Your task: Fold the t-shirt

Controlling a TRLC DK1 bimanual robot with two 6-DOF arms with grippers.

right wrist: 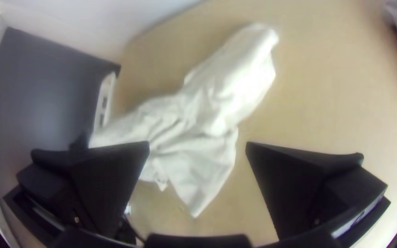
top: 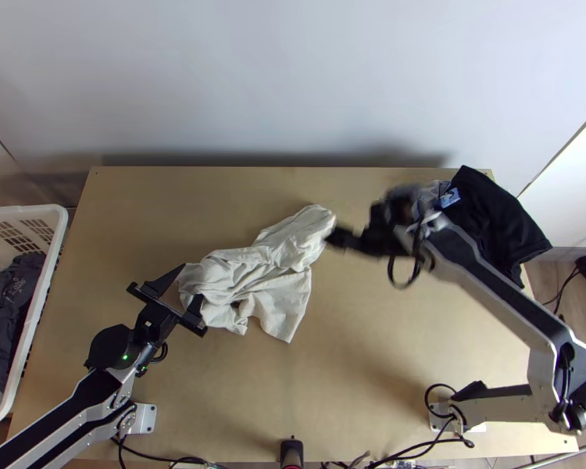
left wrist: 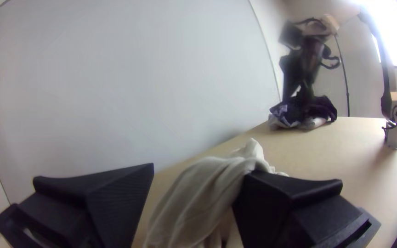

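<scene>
Top view: cream T-shirt [top: 281,254] bunched approx. 10 o'clock of table [top: 355,352] ctr.; prob. light, limp, non-fragile. L gripper [left wrist: 200,171] open, cloth btwn. fingers, tee's 8 o'clock; R gripper [right wrist: 197,146] open, nr. 2 o'clock. Best hold: 5 o'clock corner [top: 288,334], then spread.

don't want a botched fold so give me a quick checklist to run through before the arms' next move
- T-shirt spread flat: not ok, it lies bunched
- Left gripper open: ok, fingers apart, cloth seen between them
- Right gripper open: ok, fingers wide apart
- Dark garment away from t-shirt: ok, it lies at the table's far right corner
- Collar and sleeves located: cannot tell, lost in the creases
</scene>
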